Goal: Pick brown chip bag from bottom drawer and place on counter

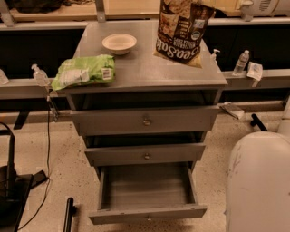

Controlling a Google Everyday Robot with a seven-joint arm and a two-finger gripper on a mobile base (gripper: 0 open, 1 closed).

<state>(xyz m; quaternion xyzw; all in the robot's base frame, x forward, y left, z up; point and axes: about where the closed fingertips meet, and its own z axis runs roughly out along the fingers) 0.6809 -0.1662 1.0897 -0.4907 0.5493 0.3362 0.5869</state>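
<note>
Clamping brown chip bag (179, 29) above counter (145, 70) edge: tool (218, 4)

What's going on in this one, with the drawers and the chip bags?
The robot's gripper, at the top edge of the view, holds the brown chip bag by its top, so it hangs over the back right of the counter. Whether its bottom touches the counter cannot be told. The bottom drawer is pulled out, its floor bare. A green chip bag and a white bowl sit on the counter.
</note>
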